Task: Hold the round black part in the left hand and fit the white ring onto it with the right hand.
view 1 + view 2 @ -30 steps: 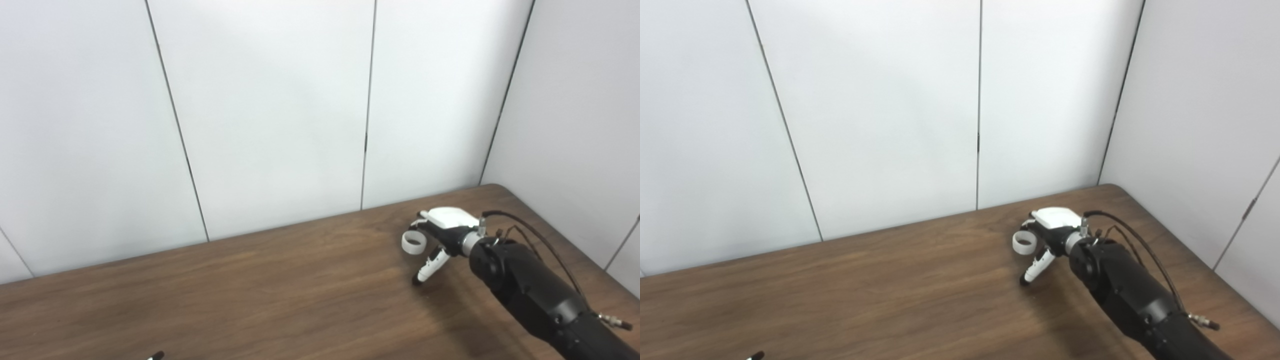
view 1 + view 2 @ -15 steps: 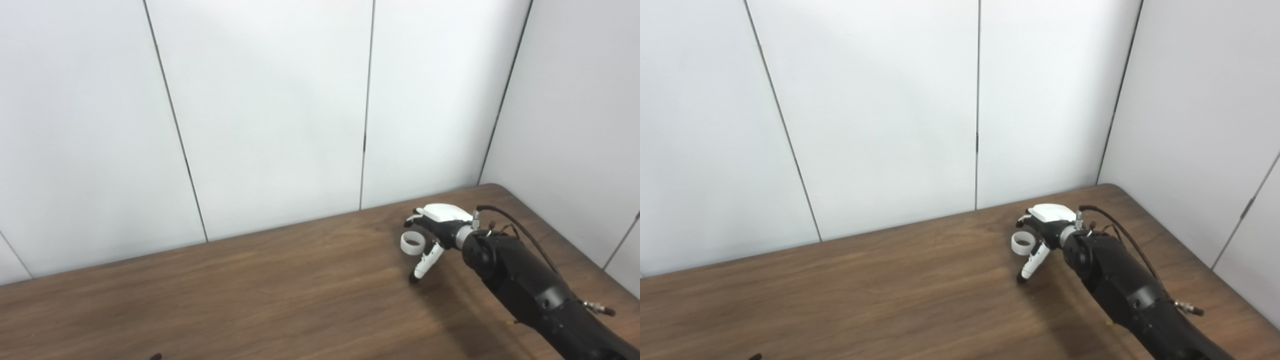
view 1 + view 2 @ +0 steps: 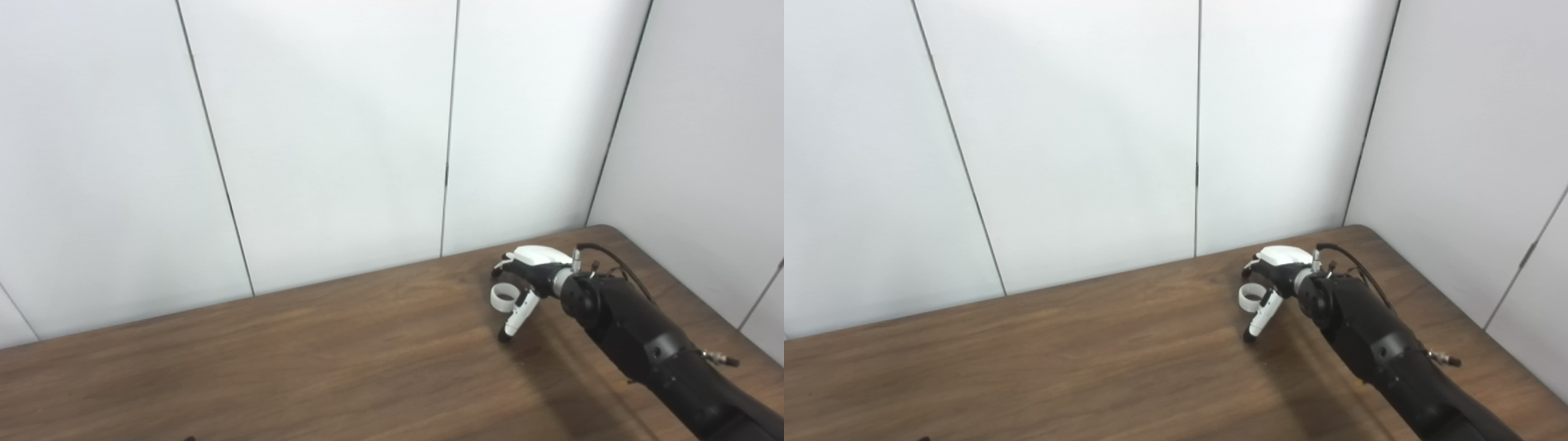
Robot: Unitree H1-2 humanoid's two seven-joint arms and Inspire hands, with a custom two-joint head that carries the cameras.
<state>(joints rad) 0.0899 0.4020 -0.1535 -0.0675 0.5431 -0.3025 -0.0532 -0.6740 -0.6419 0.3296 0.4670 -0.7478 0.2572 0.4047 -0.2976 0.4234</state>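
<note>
The white ring (image 3: 502,296) lies on the brown table (image 3: 343,349) near its far right corner. My right hand (image 3: 528,277) hovers right over it, open. Its curled fingers (image 3: 503,264) sit just behind the ring and its thumb (image 3: 513,317) stretches down past the ring's near side. Whether a finger touches the ring I cannot tell. The ring shows in the right eye view too (image 3: 1251,296), beside the same hand (image 3: 1277,269). No round black part is in view. Of my left hand only a dark tip (image 3: 187,438) shows at the bottom edge.
White wall panels (image 3: 343,141) stand right behind the table's back edge, and another wall (image 3: 704,153) closes the right side. The table's rounded far corner (image 3: 603,228) is just behind my right hand. My black right forearm (image 3: 649,349) crosses the table's right part.
My right hand has crept toward the back left and lower over the ring, thumb closer beside it. The ring has hardly moved. The left hand's tip has sunk almost out of view.
</note>
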